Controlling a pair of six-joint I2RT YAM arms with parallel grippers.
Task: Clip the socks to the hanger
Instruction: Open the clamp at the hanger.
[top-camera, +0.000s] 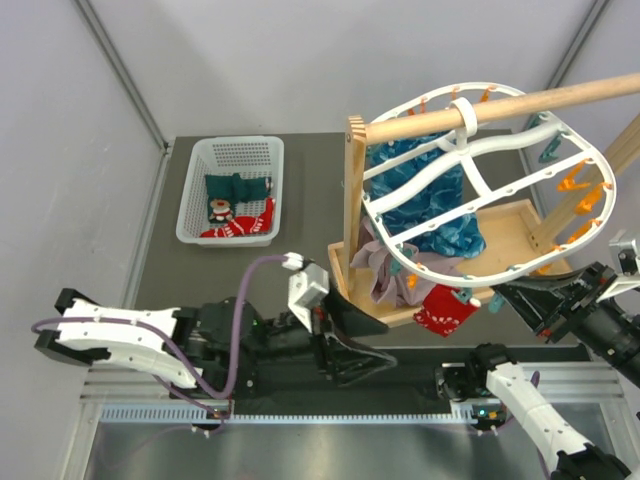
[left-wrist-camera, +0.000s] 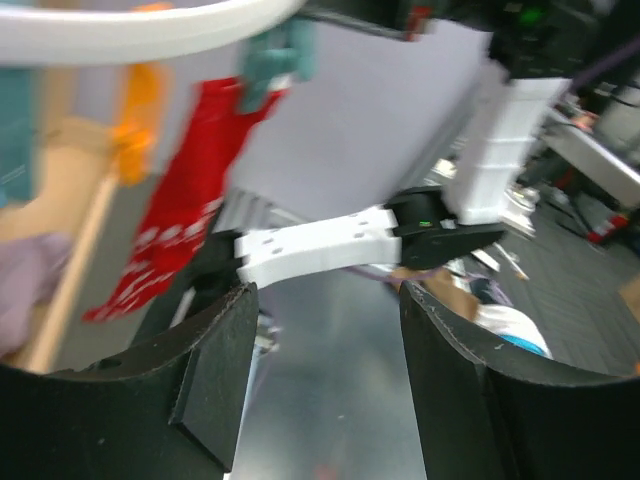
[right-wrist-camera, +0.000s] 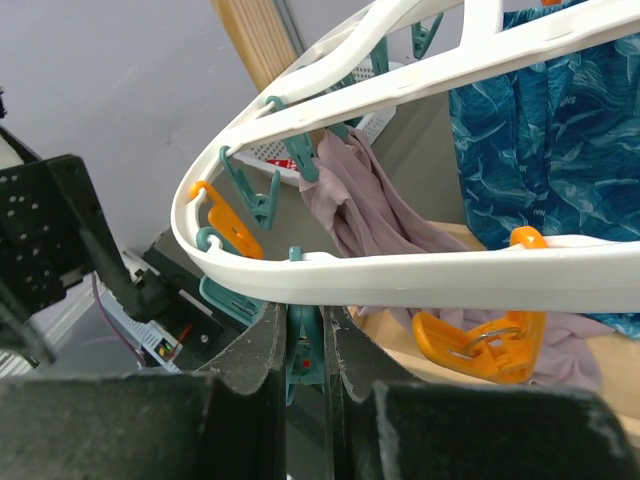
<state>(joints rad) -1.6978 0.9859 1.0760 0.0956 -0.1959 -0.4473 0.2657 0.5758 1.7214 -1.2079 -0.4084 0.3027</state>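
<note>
The white oval hanger (top-camera: 480, 170) hangs by its hook from a wooden rod. One red sock (top-camera: 445, 311) hangs from a teal clip (top-camera: 466, 297) on its near rim. It also shows in the left wrist view (left-wrist-camera: 170, 215), below the hanger rim (left-wrist-camera: 130, 30). My right gripper (top-camera: 498, 297) is shut on another teal clip (right-wrist-camera: 306, 350) just under the hanger rim (right-wrist-camera: 420, 275). My left gripper (top-camera: 372, 341) is open and empty (left-wrist-camera: 325, 296), low and to the left of the hanging sock. More socks, green (top-camera: 236, 188) and red (top-camera: 242, 223), lie in the basket.
The white perforated basket (top-camera: 195, 185) stands at the back left. A wooden rod-and-tray stand (top-camera: 355, 190) carries the hanger. A teal-blue cloth (top-camera: 430, 190) and a mauve cloth (top-camera: 385, 268) hang from it. Orange clips (right-wrist-camera: 470, 345) dangle along the rim.
</note>
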